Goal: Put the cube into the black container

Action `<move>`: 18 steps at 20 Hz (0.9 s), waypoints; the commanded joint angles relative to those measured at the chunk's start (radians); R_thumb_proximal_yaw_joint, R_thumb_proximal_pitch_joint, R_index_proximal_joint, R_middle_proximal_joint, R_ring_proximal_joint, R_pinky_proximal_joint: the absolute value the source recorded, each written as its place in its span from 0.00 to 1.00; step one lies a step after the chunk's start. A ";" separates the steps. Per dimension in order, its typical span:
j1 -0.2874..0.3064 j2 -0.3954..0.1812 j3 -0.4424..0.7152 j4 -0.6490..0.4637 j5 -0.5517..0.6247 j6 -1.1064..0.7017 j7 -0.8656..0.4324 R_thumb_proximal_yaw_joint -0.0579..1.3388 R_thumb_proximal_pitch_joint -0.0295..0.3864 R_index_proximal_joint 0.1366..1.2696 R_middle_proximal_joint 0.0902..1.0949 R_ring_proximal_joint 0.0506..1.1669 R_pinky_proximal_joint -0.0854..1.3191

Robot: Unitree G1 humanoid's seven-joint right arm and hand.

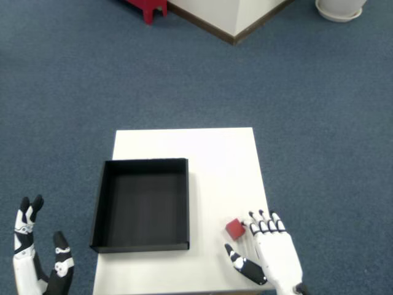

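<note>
A small red cube [234,228] rests on the white table [215,153], to the right of the black container [142,204], which has nothing in it. My right hand [270,252] lies palm down just right of the cube, open, with its fingertips [253,216] level with the cube and very close to it. The thumb [242,267] is spread out below the cube. Nothing is held. The left hand [37,264] hovers off the table at the lower left.
Blue carpet surrounds the table. A red stool [147,7] and a white wall corner [233,18] stand far off at the top. A white round base [339,8] shows at the top right.
</note>
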 commanded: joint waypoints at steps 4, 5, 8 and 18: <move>-0.032 0.001 -0.004 0.018 -0.004 0.021 -0.051 0.19 0.28 0.30 0.14 0.13 0.05; -0.033 0.002 -0.005 0.024 -0.004 0.022 -0.051 0.19 0.28 0.31 0.14 0.13 0.05; -0.032 0.003 -0.005 0.029 -0.004 0.023 -0.058 0.19 0.30 0.32 0.14 0.13 0.05; -0.046 0.008 -0.009 0.024 0.000 0.032 -0.088 0.20 0.34 0.34 0.14 0.12 0.04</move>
